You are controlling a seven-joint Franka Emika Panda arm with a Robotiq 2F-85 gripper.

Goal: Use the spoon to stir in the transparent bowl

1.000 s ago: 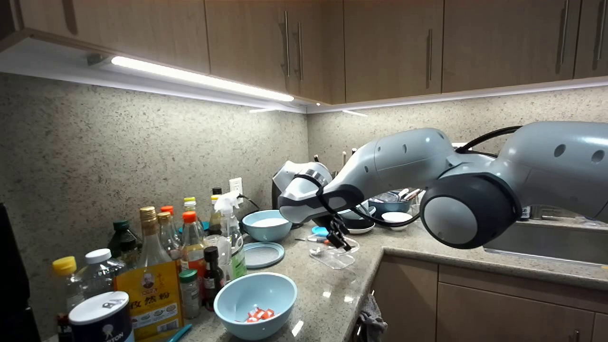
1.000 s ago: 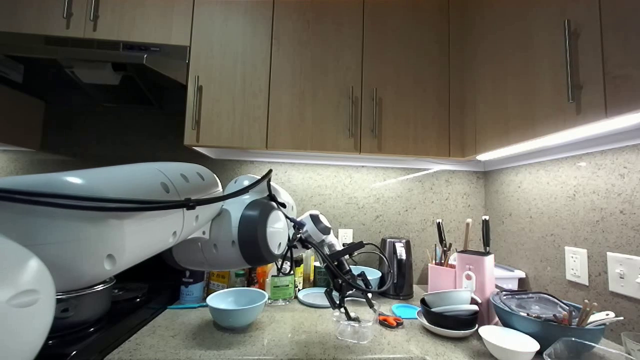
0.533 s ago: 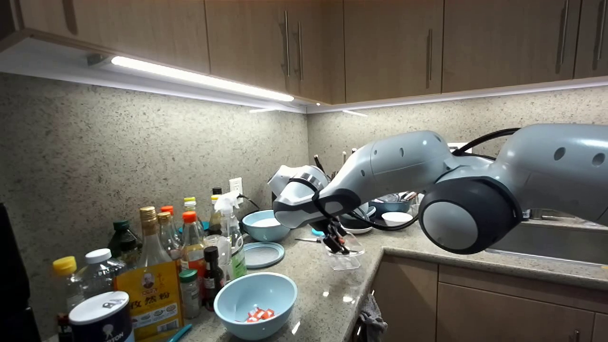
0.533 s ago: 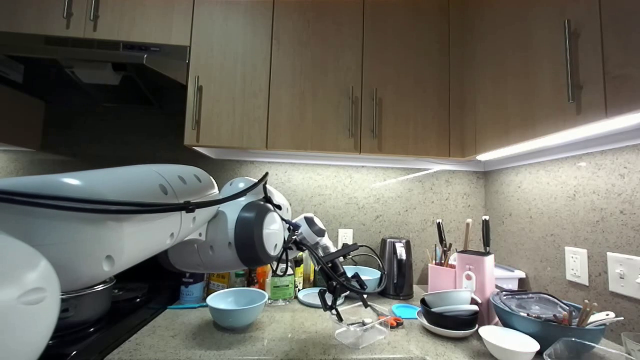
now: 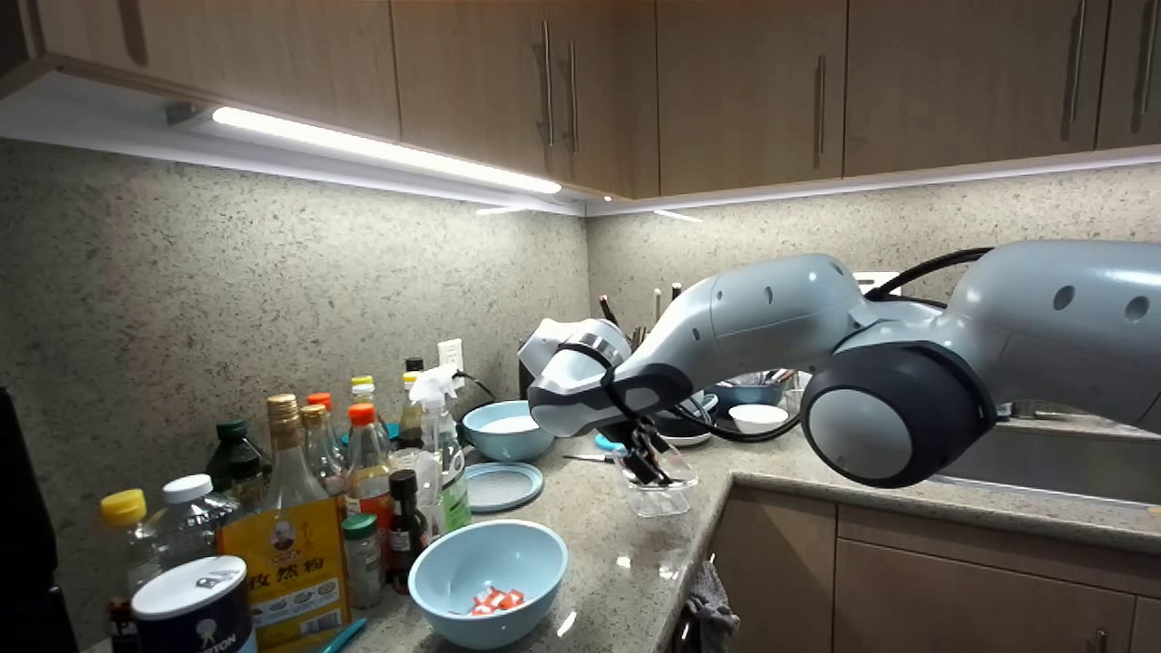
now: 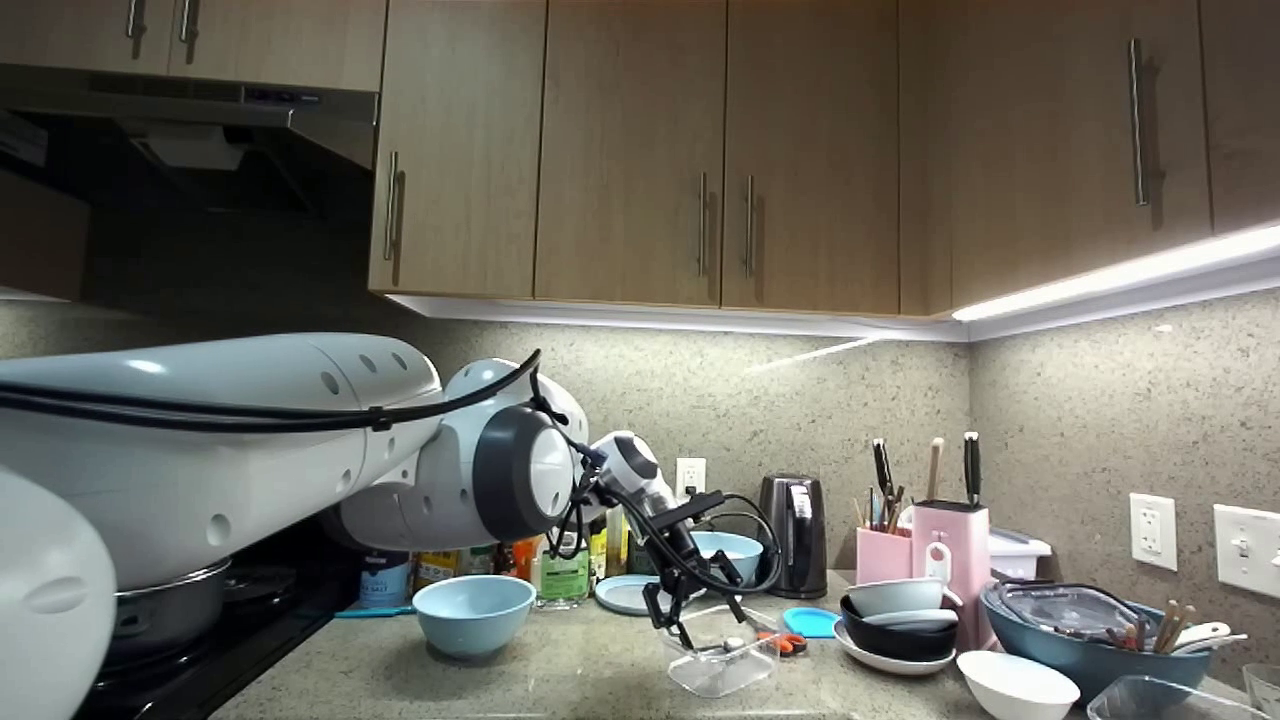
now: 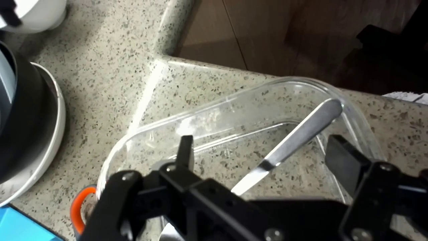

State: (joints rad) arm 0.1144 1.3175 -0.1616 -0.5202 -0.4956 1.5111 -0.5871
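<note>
A clear, rectangular container with rounded corners, the transparent bowl (image 7: 207,120), stands on the counter near its front edge; both exterior views show it too, as the transparent bowl (image 5: 662,501) and the transparent bowl (image 6: 720,675). Inside lies a metal spoon (image 7: 299,136) on a slant, its handle end against one corner of the wall. My gripper (image 7: 262,154) hangs low over the container with its pads wide apart. The spoon's handle shows beyond and between them, touching neither pad. Part of the spoon is hidden behind the gripper's body.
Scissors with orange handles (image 6: 785,643) and a blue lid (image 6: 810,622) lie beside the container. Stacked bowls (image 6: 900,620) stand nearby. A light-blue bowl (image 5: 490,544) with red-and-white bits and several bottles (image 5: 363,453) line the counter. The counter's inner corner (image 7: 164,60) is close.
The jaws stand wider than a second ago. The container has shifted slightly to the right in both exterior views and looks a little turned. My arm has moved only slightly.
</note>
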